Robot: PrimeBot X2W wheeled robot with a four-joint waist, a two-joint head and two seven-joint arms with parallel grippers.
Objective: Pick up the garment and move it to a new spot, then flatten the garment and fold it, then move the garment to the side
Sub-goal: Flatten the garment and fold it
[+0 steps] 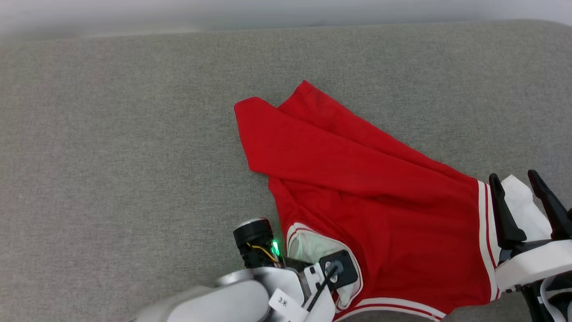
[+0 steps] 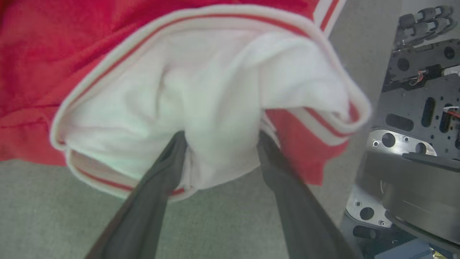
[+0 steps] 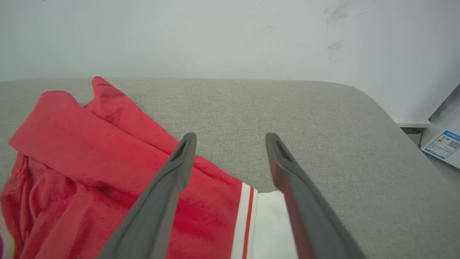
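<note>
- The grey padded surface (image 1: 111, 156) has plenty of free room toward 9 o'clock in the head view. The garment's near end, though, lies at the 6 o'clock side close to our body, so we judge a careless pull toward us could drag cloth over the edge.
- The garment (image 1: 357, 188) lies crumpled from the middle out toward 4 o'clock, with a long red fold doubled over its upper part. If we lift one end well ahead of the other, that fold may twist tighter and make flattening harder.
- Our right gripper (image 1: 514, 176), at 4 o'clock, stands spread above a white sleeve (image 1: 520, 199) and pinches nothing. Closing too high would catch air; closing too deep could take several layers at once.
- Our left gripper (image 2: 221, 140), at 6 o'clock, is spread too, with its fingers on either side of a bunched white sleeve (image 2: 215, 82). The cloth bulges between them unsqueezed, and such a thick wad might slide out once it takes the load.
- The striped trim (image 2: 118, 61) is narrow, so a grip landing on it alone would likely slip.
</note>
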